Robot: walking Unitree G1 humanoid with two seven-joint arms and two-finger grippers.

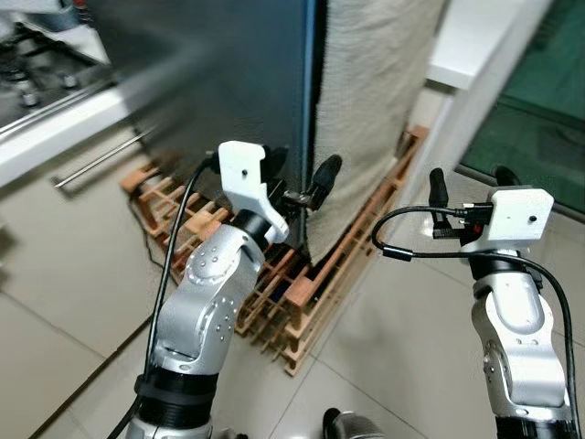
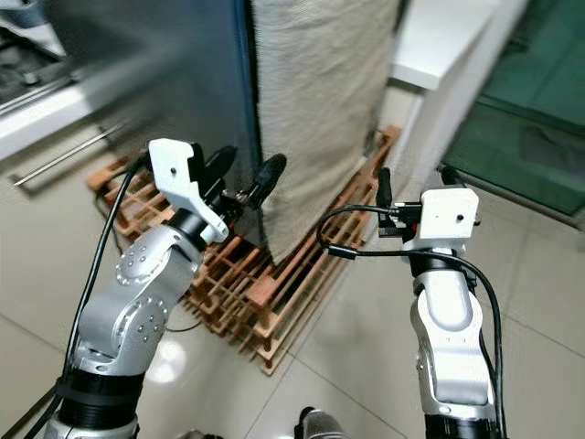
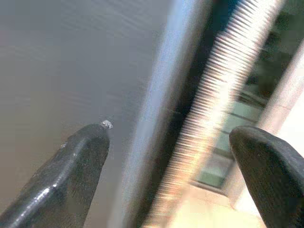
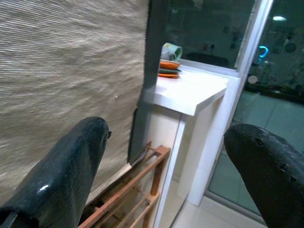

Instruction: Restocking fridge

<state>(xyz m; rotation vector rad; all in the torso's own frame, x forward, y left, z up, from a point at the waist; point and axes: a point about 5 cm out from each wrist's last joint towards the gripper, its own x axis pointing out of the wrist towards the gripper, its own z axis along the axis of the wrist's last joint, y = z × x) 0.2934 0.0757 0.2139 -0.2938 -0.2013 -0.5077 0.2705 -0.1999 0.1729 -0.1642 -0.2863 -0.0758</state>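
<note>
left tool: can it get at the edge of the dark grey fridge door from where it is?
Probably yes. The left tool is open, its fingers straddling the front edge of the dark grey fridge door, with nothing between them. The beige woven cloth hangs just beside that edge.

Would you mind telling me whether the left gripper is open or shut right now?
Open. The left gripper has its two fingers spread wide apart, straddling the fridge door edge, holding nothing.
</note>
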